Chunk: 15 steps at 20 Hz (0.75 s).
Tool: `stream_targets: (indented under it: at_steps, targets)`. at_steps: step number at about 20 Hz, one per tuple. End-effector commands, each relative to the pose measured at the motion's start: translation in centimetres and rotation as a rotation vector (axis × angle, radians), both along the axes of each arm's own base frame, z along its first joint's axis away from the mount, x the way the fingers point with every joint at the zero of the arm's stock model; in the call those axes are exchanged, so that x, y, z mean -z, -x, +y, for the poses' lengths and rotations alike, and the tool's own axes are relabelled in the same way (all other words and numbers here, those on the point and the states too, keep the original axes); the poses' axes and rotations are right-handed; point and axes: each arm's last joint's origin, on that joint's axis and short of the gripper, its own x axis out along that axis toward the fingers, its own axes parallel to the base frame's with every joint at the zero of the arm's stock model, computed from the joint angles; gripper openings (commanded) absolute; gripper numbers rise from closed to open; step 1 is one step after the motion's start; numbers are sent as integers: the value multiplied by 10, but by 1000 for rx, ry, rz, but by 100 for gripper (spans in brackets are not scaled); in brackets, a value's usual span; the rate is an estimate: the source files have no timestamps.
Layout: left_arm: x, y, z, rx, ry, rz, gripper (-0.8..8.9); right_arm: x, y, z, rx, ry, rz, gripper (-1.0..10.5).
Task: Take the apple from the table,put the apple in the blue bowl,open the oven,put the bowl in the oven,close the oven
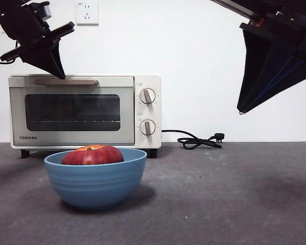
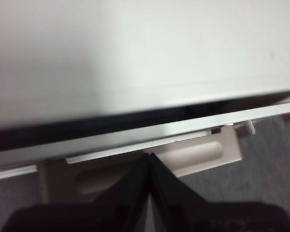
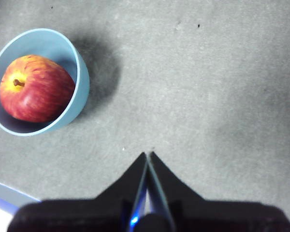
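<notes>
The red apple (image 1: 93, 154) (image 3: 36, 88) lies inside the blue bowl (image 1: 96, 178) (image 3: 79, 77), which stands on the dark grey table (image 1: 224, 194) in front of the oven (image 1: 84, 111). The oven door is slightly ajar in the front view. My left gripper (image 1: 60, 74) (image 2: 149, 155) is shut, its tip just above the tan handle (image 1: 66, 81) (image 2: 193, 154) at the oven's top edge. My right gripper (image 1: 240, 109) (image 3: 147, 154) hangs shut high over the table to the right of the bowl, holding nothing.
A black cord with plug (image 1: 200, 140) lies on the table right of the oven, against the white wall. Two round knobs (image 1: 147, 96) sit on the oven's right panel. A wall socket (image 1: 86, 13) is above the oven.
</notes>
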Motion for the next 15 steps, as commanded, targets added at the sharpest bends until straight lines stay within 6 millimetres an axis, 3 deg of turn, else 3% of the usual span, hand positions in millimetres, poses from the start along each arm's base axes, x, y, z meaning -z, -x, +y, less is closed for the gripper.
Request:
stream_targets:
  at_steps: [1, 9, 15]
  targets:
    - [46, 0, -4, 11, -90, 207, -6, 3, 1, -1, -1, 8, 8, -11]
    - [57, 20, -3, -5, -85, 210, -6, 4, 1, -1, -15, 20, 4, -11]
    - [77, 36, -2, -20, -75, 232, -6, 3, 1, -1, -16, 19, 1, -11]
